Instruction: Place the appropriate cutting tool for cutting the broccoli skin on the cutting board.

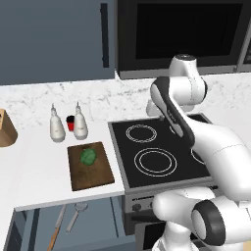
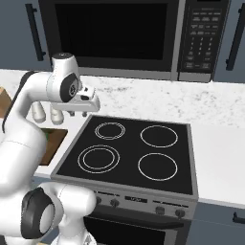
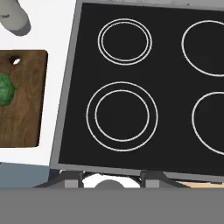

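A black four-ring stovetop (image 2: 129,150) sits below the jaws, flanked by a white surface (image 1: 44,166), with a marbled backsplash (image 2: 158,98), a dark microwave (image 2: 124,36) and blue-grey cabinets (image 1: 54,39) beyond them.

arm (image 1: 215,147): glossy white rounded links | joints: dark grey rings | base: white, bulbous | cables: possibly hidden

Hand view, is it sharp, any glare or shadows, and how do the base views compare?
Hand view: flat, even rendered light, no glare on the black stovetop; the cutting board and broccoli are cropped at the left edge. Left base view: slightly soft, board grain readable, knife small in the open drawer. Right base view: the arm hides most of the board.
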Available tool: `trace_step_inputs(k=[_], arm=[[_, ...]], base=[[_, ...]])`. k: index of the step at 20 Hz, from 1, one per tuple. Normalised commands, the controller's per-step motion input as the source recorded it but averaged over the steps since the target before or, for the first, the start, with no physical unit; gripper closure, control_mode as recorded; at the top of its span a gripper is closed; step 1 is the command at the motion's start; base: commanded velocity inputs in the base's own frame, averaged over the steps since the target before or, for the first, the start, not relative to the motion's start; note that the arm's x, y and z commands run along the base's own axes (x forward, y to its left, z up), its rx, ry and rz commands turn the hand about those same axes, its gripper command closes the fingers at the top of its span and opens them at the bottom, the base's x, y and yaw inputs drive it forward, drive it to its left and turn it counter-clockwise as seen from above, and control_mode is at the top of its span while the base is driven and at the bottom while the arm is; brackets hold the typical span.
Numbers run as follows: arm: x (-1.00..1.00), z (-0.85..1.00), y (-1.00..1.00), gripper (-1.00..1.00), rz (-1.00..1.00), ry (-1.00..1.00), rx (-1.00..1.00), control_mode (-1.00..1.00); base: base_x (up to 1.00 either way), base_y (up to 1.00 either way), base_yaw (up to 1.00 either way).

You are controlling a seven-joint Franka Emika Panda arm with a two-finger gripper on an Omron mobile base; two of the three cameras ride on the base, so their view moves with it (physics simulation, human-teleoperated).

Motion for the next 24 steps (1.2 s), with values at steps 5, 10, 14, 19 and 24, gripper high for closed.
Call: trace_step_inputs(k=[5, 10, 14, 19, 24], arm=[[-0.49, -0.23, 0.25, -1.0, 0.0, 0.0, 0.0, -1.0], [-0.6, -0.29, 0.39, -1.0, 0.0, 0.0, 0.0, -1.0], [-0.47, -0.45, 0.66, -1.0, 0.0, 0.0, 0.0, -1.0], [-0.34, -0.53, 0.76, -1.0, -0.04, 0.03, 0.04, -1.0], [-0.3, -0.61, 0.99, -1.0, -0.11, 0.04, 0.02, -1.0]], base=[[0.0, 0.0, 0.0], [0.0, 0.0, 0.0], [0.0, 0.0, 0.0], [0.0, 0.0, 0.0], [0.0, 0.0, 0.0]])
